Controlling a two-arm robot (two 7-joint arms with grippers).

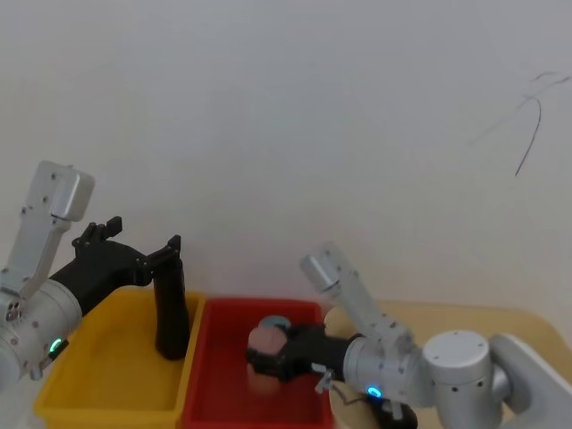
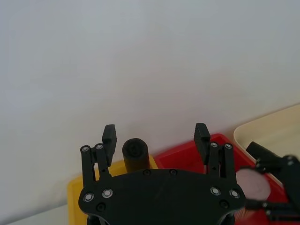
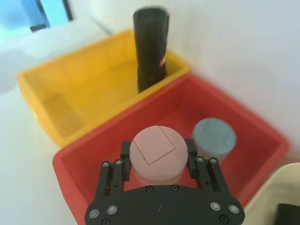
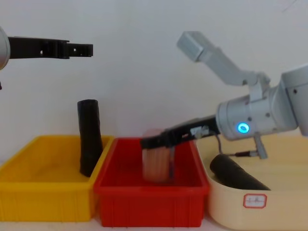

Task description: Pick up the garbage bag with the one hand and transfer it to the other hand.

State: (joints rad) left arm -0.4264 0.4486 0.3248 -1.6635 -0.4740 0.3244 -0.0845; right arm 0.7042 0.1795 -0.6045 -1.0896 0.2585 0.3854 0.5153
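The garbage bag (image 4: 90, 137) is a black roll standing on end in the yellow bin (image 4: 43, 192), leaning on the bin's right wall. It also appears in the head view (image 1: 170, 313) and the right wrist view (image 3: 151, 47). My left gripper (image 4: 79, 48), on the green-lit arm, hangs open well above the bag, touching nothing. Its spread fingers frame the roll's top end (image 2: 135, 150) in the left wrist view. My right gripper (image 4: 149, 142), on the blue-lit arm, is shut on a pink cylinder (image 3: 157, 157) inside the red bin (image 4: 149, 202).
A blue-grey cylinder (image 3: 214, 136) stands in the red bin beside the pink one. A second black roll (image 4: 236, 175) lies in the cream tub (image 4: 288, 211) at the right, under my right arm. A white wall stands close behind the bins.
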